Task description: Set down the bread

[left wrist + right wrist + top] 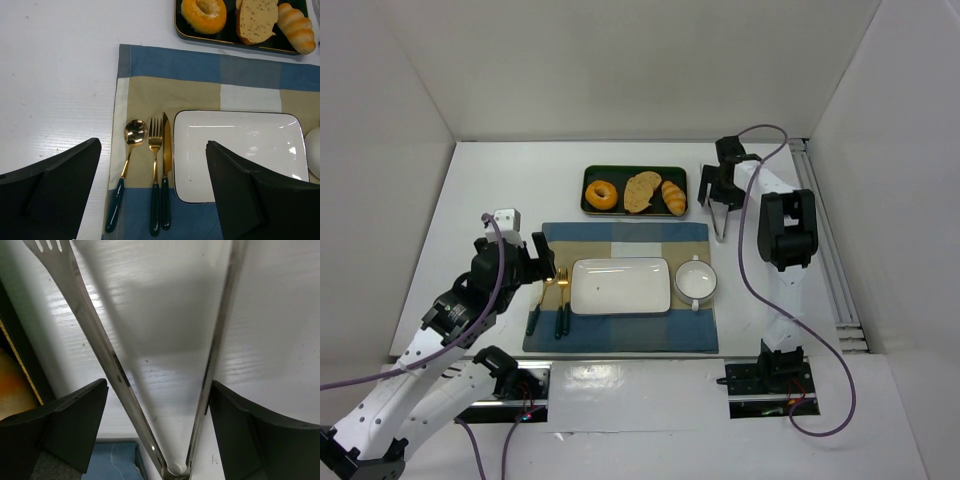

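Orange-glazed bread (pixel 601 194) lies at the left end of the dark tray (pixel 625 172), beyond the placemat (pixel 620 332). Right gripper (pixel 158 385), just right of the tray, clamps spread metal tongs (pixel 95 325). Left gripper (pixel 153 144) hovers over the cutlery (pixel 155 165), fingers wide apart.

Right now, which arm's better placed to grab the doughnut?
Right, probably. The right claw grips the tongs beside the tray holding the doughnut; the left claw hangs open, empty, over the cutlery.

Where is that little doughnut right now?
From above, the doughnut lies at the left end of the dark tray, beside the bread slice, behind the placemat.
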Robot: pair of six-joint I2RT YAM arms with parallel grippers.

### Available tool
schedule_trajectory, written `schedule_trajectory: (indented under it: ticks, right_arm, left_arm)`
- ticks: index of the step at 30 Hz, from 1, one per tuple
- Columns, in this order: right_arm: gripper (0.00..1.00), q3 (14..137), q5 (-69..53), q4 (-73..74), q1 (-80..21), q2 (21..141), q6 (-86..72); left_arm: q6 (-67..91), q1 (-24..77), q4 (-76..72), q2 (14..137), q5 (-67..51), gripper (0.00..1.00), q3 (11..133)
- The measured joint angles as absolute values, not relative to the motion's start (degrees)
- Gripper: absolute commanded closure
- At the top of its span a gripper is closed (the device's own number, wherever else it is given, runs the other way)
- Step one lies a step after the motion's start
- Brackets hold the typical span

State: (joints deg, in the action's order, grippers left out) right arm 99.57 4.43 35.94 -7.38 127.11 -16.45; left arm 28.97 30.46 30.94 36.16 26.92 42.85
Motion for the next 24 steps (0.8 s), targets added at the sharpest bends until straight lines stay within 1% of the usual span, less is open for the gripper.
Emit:
schedule_trajectory:
  ticks: [4,6,9,12,13,16,17,22,24]
  right_arm:
    - [0.14,100.9,4.9,35.9,-7.9,128.0,-16.2]
    - [0.17,100.9,5.0,35.9,-8.1,128.0,-16.1]
    - [0.19,100.9,5.1,35.9,-8.1,128.0,-16.0]
    - [0.25,100.9,5.1,35.9,-8.1,128.0,-15.9]
    - [0.29,100.9,5.1,35.9,-8.1,128.0,-15.9]
    - [0.34,100.9,5.1,35.9,-8.1,128.1,-15.8]
    - [0.38,100.9,5.1,35.9,-8.1,128.1,-15.8]
    - [0.46,100.7,5.2,35.9,-8.1,128.1,-15.7]
    - [0.47,100.7,5.2,35.8,-8.1,128.1,-15.7]
  left_arm:
    - [28.9,30.5,31.0,36.2,27.2,0.0,42.9]
    - [28.9,30.5,31.0,36.1,27.3,0.0,42.9]
    - [28.9,30.5,31.1,35.9,27.3,0.0,42.9]
    - [28.9,30.5,31.4,35.7,27.4,0.0,42.9]
    - [28.9,30.5,31.4,35.7,27.4,0.0,42.9]
    - [28.9,30.5,31.4,35.7,27.4,0.0,42.9]
    - [28.9,30.5,31.4,35.7,27.4,0.0,42.9]
    - [28.9,30.5,31.4,35.7,28.0,0.0,42.9]
    - [28.9,30.5,31.5,35.7,28.2,0.0,42.9]
